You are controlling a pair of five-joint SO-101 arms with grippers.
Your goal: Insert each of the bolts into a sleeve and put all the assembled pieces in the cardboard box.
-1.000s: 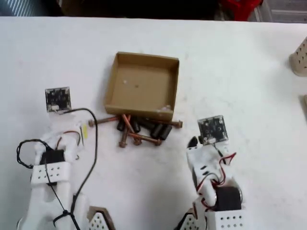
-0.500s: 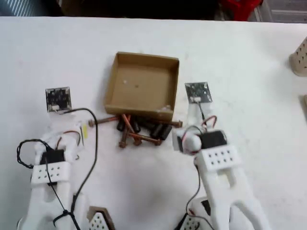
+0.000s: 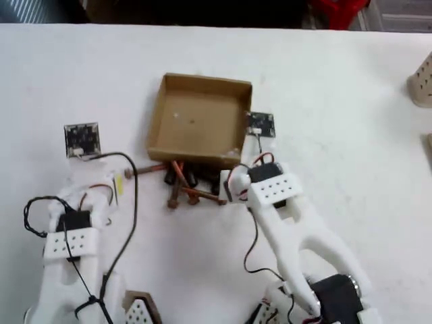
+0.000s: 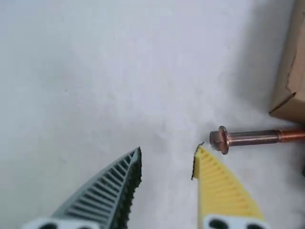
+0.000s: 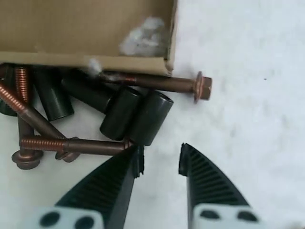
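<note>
I am not making out any text, label, number or sign in these views. The cardboard box (image 3: 196,155) is showing me plain brown walls, and any marks on the small circuit boards (image 3: 82,138) atop the arms are too small for me to read.
</note>
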